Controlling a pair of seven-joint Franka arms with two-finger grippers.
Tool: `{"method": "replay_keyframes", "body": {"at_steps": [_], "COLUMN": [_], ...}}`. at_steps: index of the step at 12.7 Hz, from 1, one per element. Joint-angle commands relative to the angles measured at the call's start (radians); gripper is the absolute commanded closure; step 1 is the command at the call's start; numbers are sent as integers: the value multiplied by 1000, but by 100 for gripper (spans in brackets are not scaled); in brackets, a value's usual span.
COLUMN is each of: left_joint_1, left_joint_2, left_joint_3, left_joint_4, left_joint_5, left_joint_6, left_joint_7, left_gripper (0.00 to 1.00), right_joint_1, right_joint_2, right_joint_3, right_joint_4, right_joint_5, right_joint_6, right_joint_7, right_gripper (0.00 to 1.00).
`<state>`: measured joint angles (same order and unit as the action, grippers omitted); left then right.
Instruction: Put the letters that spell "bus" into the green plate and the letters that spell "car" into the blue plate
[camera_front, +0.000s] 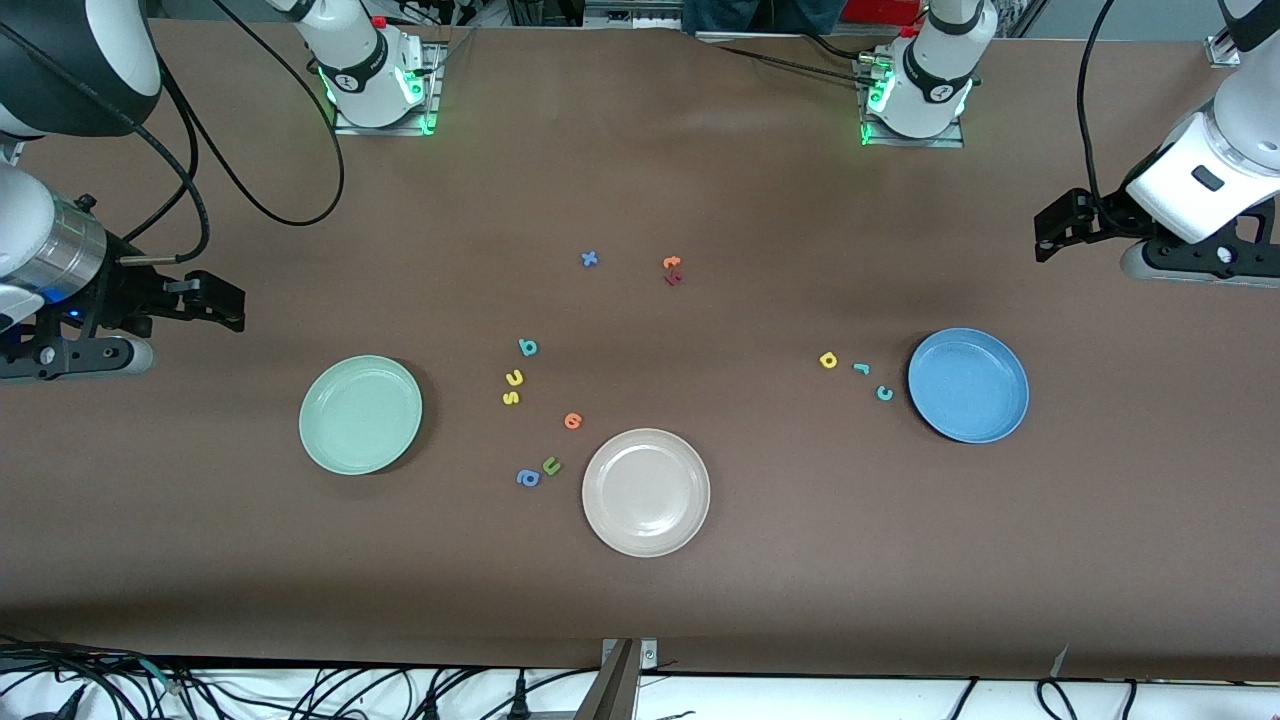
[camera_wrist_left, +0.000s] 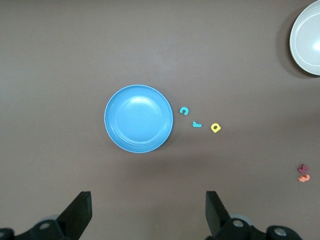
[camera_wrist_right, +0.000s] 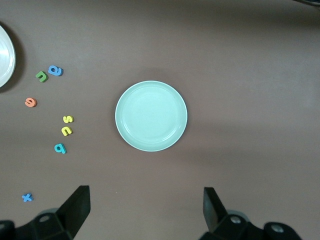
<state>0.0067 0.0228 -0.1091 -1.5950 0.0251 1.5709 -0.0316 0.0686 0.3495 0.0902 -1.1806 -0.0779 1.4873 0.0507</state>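
Note:
The teal b (camera_front: 528, 347), yellow u (camera_front: 514, 378) and yellow s (camera_front: 511, 397) lie in a short row on the table beside the empty green plate (camera_front: 360, 414). The yellow a (camera_front: 828, 360), teal r (camera_front: 861, 368) and teal c (camera_front: 884, 393) lie beside the empty blue plate (camera_front: 968, 385). My right gripper (camera_front: 222, 302) hangs open and empty over bare table at the right arm's end; its wrist view shows the green plate (camera_wrist_right: 151, 116). My left gripper (camera_front: 1048, 232) hangs open and empty over the left arm's end, and the blue plate (camera_wrist_left: 138, 118) shows in its wrist view.
An empty beige plate (camera_front: 646, 492) sits nearest the front camera, mid-table. Beside it lie an orange letter (camera_front: 572, 421), a green u (camera_front: 551, 465) and a blue a (camera_front: 528, 478). Farther back lie a blue x (camera_front: 589, 259), an orange letter (camera_front: 672, 263) and a dark red one (camera_front: 673, 279).

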Motion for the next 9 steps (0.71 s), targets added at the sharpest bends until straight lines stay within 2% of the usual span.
{"method": "replay_keyframes", "body": {"at_steps": [1, 6, 8, 9], "left_joint_1": [7, -31, -83, -115], "left_joint_2": [40, 159, 238, 293], "left_joint_3": [-9, -18, -17, -17], "left_joint_4": [24, 35, 27, 26], "left_joint_5": [-19, -92, -99, -97], "left_joint_6": [-17, 10, 163, 187], "left_joint_7": [18, 51, 56, 58], "left_gripper": [0, 0, 0, 0], "right_joint_1": [-4, -4, -4, -3], "right_joint_2": [8, 8, 9, 8], "right_joint_3": [3, 3, 3, 3], "right_joint_4": [16, 16, 16, 16], "right_joint_5": [-2, -2, 1, 1], "right_joint_6": [-5, -5, -4, -4], "right_joint_7": [11, 23, 23, 23], "right_gripper": [0, 0, 0, 0]}}
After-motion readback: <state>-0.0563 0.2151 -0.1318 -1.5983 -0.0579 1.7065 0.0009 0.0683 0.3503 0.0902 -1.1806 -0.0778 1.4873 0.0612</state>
